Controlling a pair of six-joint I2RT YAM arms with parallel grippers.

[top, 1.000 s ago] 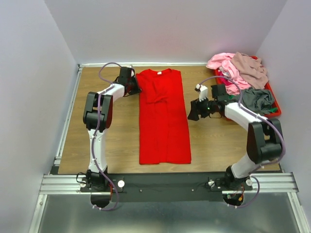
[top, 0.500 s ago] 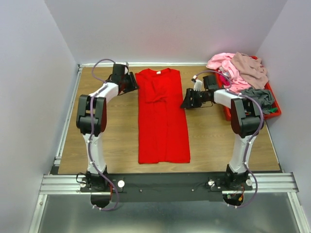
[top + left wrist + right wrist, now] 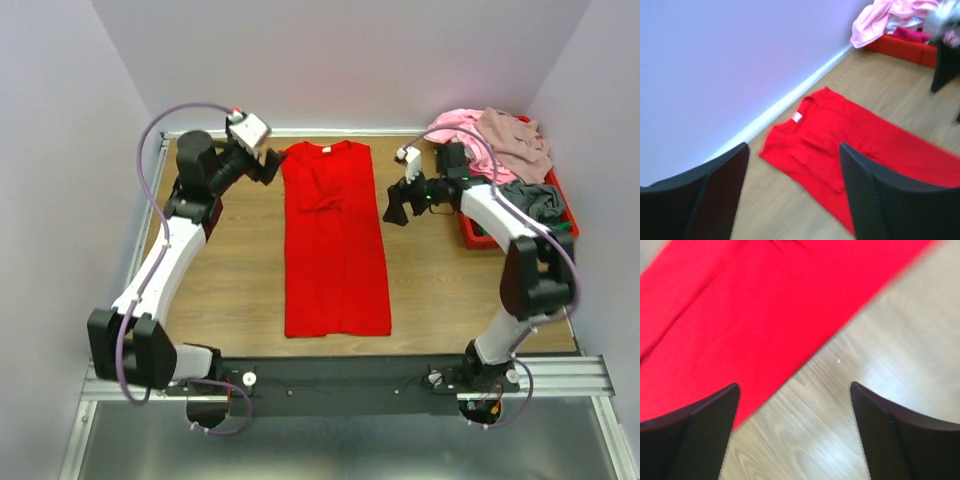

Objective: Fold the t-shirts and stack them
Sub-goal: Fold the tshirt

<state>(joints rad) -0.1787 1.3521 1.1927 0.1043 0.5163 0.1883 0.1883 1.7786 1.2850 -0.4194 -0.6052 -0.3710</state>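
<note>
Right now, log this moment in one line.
red t-shirt: narrow lengthwise fold, flat | left gripper: open, empty | right gripper: open, empty

No readable text; white neck label (image 3: pixel 797 117) on red t-shirt (image 3: pixel 832 125) illegible.

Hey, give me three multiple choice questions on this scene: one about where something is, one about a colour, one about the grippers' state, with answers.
1. The pile of shirts lies: A on bare wood; B in the red tray; C on the left arm.
2. The flat t-shirt is: A grey; B pink; C red.
3. The left gripper and right gripper are: A both open; B both shut on cloth; C one open, one shut.
Answers: 1 B, the heap fills the tray. 2 C, bright red in every view. 3 A, each wrist view shows jaws spread, nothing between.
</note>
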